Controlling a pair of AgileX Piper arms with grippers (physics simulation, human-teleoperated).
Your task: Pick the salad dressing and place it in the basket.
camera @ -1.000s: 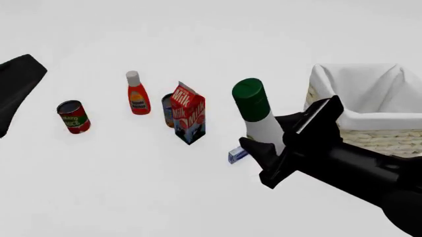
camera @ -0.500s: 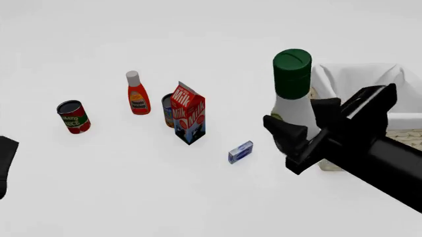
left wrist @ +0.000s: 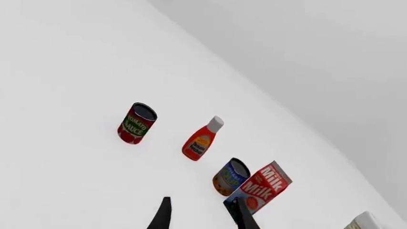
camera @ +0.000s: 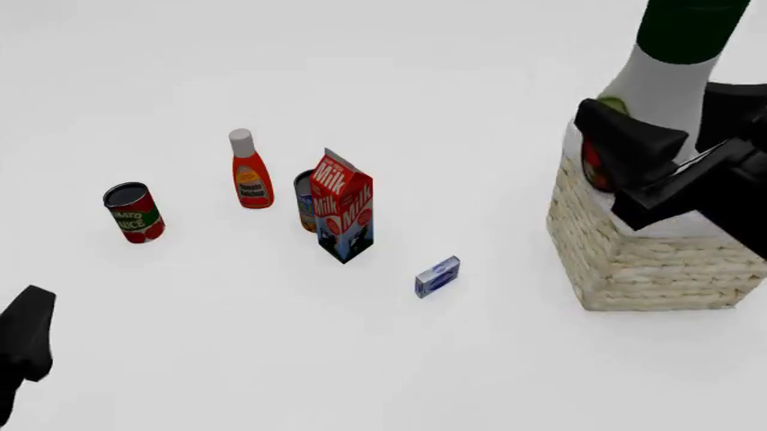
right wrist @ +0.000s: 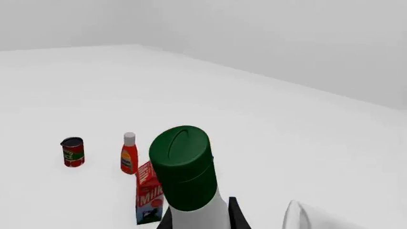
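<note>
The salad dressing (camera: 662,81), a white bottle with a dark green cap, is held upright in my right gripper (camera: 677,135), which is shut on its body. The bottle hangs above the near left part of the wicker basket (camera: 635,260) at the right edge of the front view. The gripper hides most of the basket's inside. In the right wrist view the green cap (right wrist: 182,167) fills the foreground and the basket's white cloth (right wrist: 296,215) shows beside it. My left gripper (left wrist: 200,217) is open and empty, low at the near left (camera: 24,346).
On the table to the left stand a tomato sauce can (camera: 133,212), a red bottle with a white cap (camera: 250,171), a milk carton (camera: 345,208) with a small can (camera: 304,199) behind it, and a small blue box (camera: 437,276).
My right gripper has carried the salad dressing up and to the right, from beside the basket to above it. The left arm has dropped to the near left corner.
</note>
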